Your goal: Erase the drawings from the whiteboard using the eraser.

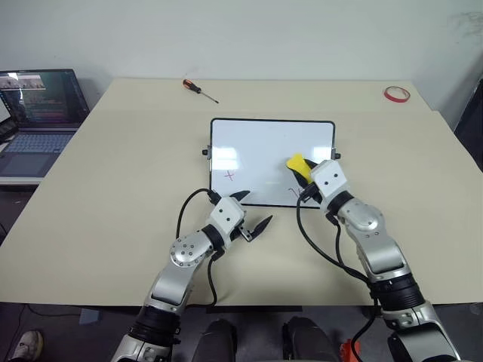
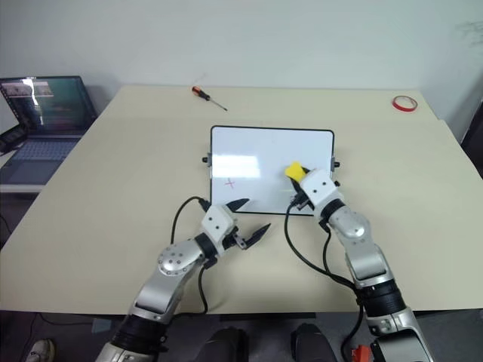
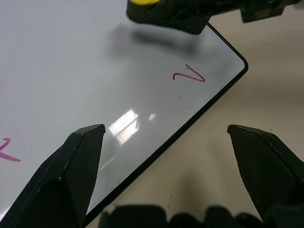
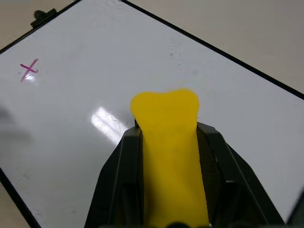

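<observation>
Eraser: yellow eraser [image 4: 168, 152] sits clamped between the two black fingers of the right gripper [image 1: 304, 181], its rounded end sticking out past the fingertips.
Right gripper: closed on the eraser, held over the whiteboard's right half, just inside the right short edge and close to the near long edge.
Left gripper: left gripper [image 1: 251, 213] has its jaws spread wide with nothing between them; one fingertip [image 3: 88, 142] lies over the board's near edge, the other over bare table.
Whiteboard: whiteboard [image 1: 256, 143] lies flat ahead of both grippers, long sides running left to right, thin black frame all round, a small black knob on each short side.
Drawings: red plus sign [image 1: 229, 176] is on the board's lower left, ahead of the left gripper and well to the left of the eraser; red tick [image 3: 189, 75] sits near the lower right corner, just beside the right gripper and between the two grippers.
Board surface: the middle and far half of the board ahead of the eraser is blank white.
Table: beige table [image 1: 113, 188] spreads wide on every side of the board.
Far objects: screwdriver [image 1: 199, 90] and red tape ring [image 1: 396, 93] lie near the table's far edge, well beyond both grippers.
Laptop: open laptop [image 1: 34, 121] stands off the table's left side, well apart from the left gripper.
</observation>
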Robot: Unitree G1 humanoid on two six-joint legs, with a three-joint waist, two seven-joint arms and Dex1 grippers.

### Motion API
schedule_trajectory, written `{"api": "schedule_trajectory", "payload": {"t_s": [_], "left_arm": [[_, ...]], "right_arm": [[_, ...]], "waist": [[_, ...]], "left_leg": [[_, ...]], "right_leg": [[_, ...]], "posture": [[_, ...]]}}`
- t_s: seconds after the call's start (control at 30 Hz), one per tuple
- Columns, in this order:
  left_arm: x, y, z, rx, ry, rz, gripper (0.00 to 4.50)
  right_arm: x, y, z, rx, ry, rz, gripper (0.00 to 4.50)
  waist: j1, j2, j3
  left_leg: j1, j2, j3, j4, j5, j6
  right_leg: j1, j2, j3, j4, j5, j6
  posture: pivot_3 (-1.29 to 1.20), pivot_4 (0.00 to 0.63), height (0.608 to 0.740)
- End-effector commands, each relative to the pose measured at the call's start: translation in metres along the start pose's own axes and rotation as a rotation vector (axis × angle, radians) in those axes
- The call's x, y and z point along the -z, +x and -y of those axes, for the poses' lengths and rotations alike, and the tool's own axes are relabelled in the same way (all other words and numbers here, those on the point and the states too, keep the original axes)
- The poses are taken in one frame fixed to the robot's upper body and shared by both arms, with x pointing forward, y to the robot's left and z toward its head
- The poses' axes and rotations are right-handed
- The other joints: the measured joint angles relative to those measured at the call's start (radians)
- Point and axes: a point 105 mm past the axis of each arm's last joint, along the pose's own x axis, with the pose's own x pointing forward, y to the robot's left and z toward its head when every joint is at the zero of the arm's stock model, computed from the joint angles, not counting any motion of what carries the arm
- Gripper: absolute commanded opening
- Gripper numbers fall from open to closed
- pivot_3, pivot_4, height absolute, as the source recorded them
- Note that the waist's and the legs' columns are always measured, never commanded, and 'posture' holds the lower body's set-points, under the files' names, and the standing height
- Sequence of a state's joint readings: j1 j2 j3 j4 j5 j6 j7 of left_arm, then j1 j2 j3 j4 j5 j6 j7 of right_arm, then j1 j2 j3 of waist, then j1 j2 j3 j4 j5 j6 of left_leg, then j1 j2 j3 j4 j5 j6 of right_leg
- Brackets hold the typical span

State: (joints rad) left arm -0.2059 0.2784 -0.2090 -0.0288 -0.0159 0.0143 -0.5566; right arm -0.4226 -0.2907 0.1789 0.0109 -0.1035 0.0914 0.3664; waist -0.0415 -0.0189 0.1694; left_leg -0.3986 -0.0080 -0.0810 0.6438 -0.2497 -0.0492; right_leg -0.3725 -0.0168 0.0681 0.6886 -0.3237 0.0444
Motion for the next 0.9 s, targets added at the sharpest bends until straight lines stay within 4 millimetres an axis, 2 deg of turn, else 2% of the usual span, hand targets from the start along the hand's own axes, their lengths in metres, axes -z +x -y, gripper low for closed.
{"api": "schedule_trajectory", "payload": {"t_s": [0.03, 0.27, 0.5, 0.63, 0.9], "left_arm": [[-0.018, 0.004, -0.004, -0.002, 0.045, 0.054, 4.50], [-0.023, 0.008, -0.009, -0.002, 0.060, 0.062, 4.50], [-0.015, 0.003, 0.002, 0.048, 0.029, 0.039, 4.50], [-0.012, -0.002, 0.005, 0.065, 0.028, 0.026, 4.50], [-0.015, -0.002, 0.004, 0.066, 0.028, 0.028, 4.50]], "right_arm": [[-0.013, 0.006, -0.006, -0.031, -0.031, 0.058, 1.16], [0.005, -0.003, -0.016, -0.096, -0.086, -0.003, 1.16], [0.035, -0.015, -0.015, -0.122, -0.157, -0.138, 1.16], [0.044, -0.019, -0.016, -0.140, -0.177, -0.192, 1.16], [0.058, -0.040, -0.003, -0.118, -0.176, -0.288, 1.16]], "waist": [[0.001, 0.000, 0.000], [0.003, 0.000, 0.000], [0.002, 0.000, 0.000], [0.003, 0.000, 0.000], [0.011, 0.000, 0.000]], "left_leg": [[0.000, 0.000, 0.000, 0.000, 0.000, 0.000], [0.000, 0.000, 0.000, 0.000, 0.000, 0.000], [0.000, 0.000, 0.000, 0.000, 0.000, 0.000], [0.001, 0.000, 0.000, 0.000, 0.000, 0.000], [0.002, 0.000, -0.001, 0.001, 0.000, 0.000]], "right_leg": [[0.000, 0.000, 0.000, 0.000, 0.000, 0.000], [0.000, 0.000, 0.000, 0.000, 0.000, 0.000], [0.000, 0.000, 0.000, 0.000, 0.000, 0.000], [0.001, 0.000, 0.000, 0.000, 0.000, 0.000], [0.003, 0.000, -0.001, 0.000, 0.000, 0.000]], "posture": [[0.00, 0.150, 0.740], [0.00, 0.150, 0.740], [0.00, 0.150, 0.740], [0.00, 0.150, 0.740], [0.00, 0.150, 0.740]]}}
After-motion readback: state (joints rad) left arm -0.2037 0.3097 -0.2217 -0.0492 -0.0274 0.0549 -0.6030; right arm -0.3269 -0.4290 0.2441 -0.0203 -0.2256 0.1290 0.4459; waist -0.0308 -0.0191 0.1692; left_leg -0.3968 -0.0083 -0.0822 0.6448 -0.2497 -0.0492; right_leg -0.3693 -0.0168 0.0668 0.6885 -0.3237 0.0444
